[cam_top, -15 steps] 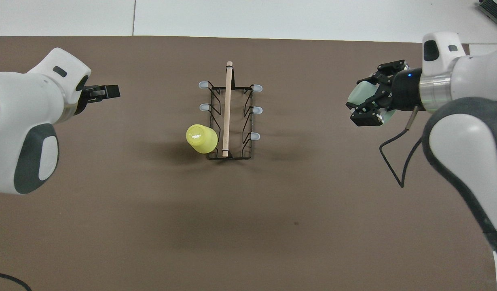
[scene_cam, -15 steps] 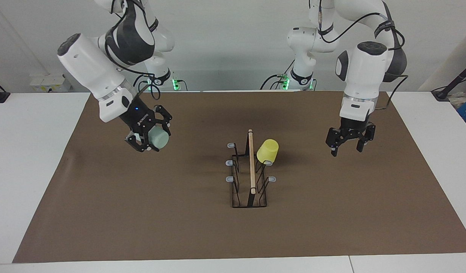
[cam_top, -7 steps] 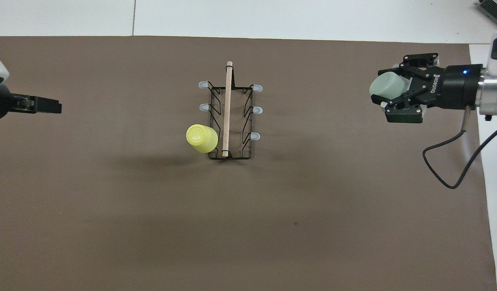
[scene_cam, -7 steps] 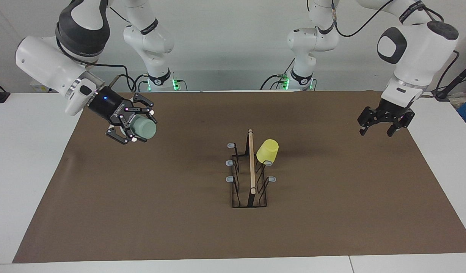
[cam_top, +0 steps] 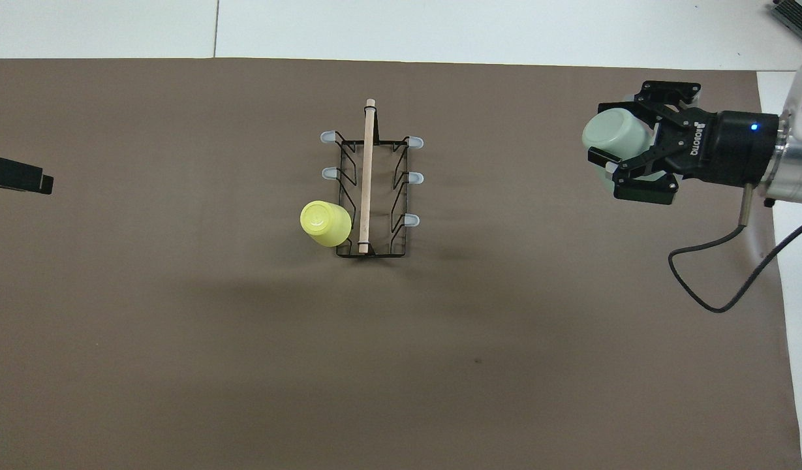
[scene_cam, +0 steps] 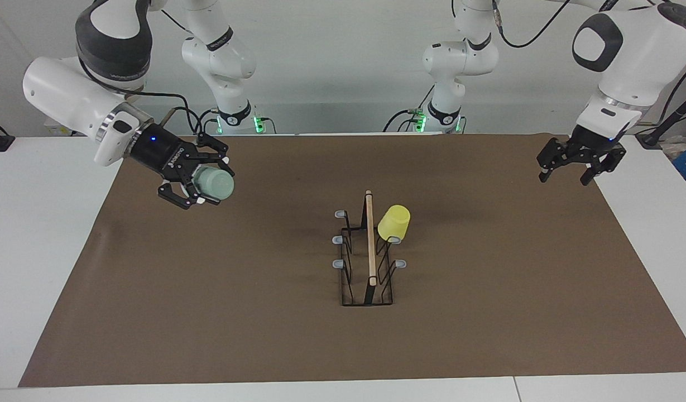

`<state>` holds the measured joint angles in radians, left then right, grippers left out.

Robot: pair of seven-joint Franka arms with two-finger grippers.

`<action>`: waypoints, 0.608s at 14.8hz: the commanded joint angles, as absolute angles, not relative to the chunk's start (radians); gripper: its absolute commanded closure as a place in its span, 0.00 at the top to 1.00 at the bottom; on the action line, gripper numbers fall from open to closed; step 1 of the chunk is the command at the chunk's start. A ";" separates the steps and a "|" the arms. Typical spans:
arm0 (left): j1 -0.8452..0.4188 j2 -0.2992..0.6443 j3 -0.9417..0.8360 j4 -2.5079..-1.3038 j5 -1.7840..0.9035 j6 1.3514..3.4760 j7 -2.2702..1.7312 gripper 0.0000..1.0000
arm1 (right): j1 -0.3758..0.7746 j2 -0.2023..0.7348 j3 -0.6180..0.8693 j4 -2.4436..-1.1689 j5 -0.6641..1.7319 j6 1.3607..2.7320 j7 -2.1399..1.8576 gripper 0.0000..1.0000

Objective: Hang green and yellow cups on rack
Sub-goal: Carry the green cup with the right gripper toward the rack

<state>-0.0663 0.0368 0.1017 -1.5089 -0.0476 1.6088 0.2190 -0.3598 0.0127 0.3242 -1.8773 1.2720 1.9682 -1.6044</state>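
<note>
Rack (scene_cam: 367, 254): black wire stand with a light wooden rod along its top and grey-tipped prongs down both sides, standing near the middle of the brown mat (scene_cam: 220, 312) that is covering the bench (scene_cam: 36, 234).

Right gripper (scene_cam: 196, 183): hanging in the air over the mat toward the right arm's end of the bench, well apart from the rack. Its fingers (cam_top: 603, 156) are clamping the green cup, which is tilted upside down between them with its closed base pointing mostly up.

Left gripper (scene_cam: 577, 162): hovering over the mat's edge at the left arm's end of the bench, its fingers spread apart and gripping nothing.

Yellow cup (scene_cam: 394, 222): sitting upside down and tilted on a prong on the side of the rack facing the left arm, base uppermost.

Green cup (scene_cam: 214, 185): pale mint, riding in the right gripper's grasp, clear of the mat.
</note>
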 commanded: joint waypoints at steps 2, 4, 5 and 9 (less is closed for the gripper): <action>-0.074 0.048 0.092 -1.451 -0.026 1.517 0.226 1.00 | -0.365 -0.095 0.333 -2.031 1.487 1.988 -1.698 0.00; -0.100 -0.003 0.094 -1.534 -0.026 1.520 0.218 1.00 | -0.329 -0.107 0.333 -2.077 1.631 2.006 -1.752 0.00; -0.101 -0.020 0.092 -1.564 -0.025 1.528 0.216 1.00 | -0.319 -0.109 0.333 -2.101 1.725 2.006 -1.788 0.00; -0.103 -0.034 0.094 -1.578 -0.018 1.517 0.215 1.00 | -0.226 -0.069 0.333 -2.169 1.977 2.049 -2.021 0.00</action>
<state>-0.0890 0.0083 0.0852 -1.5394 -0.0390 1.5274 0.2186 -0.2638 -0.0738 0.3309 -2.1249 1.8745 2.0159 -1.9110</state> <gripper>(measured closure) 0.000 0.348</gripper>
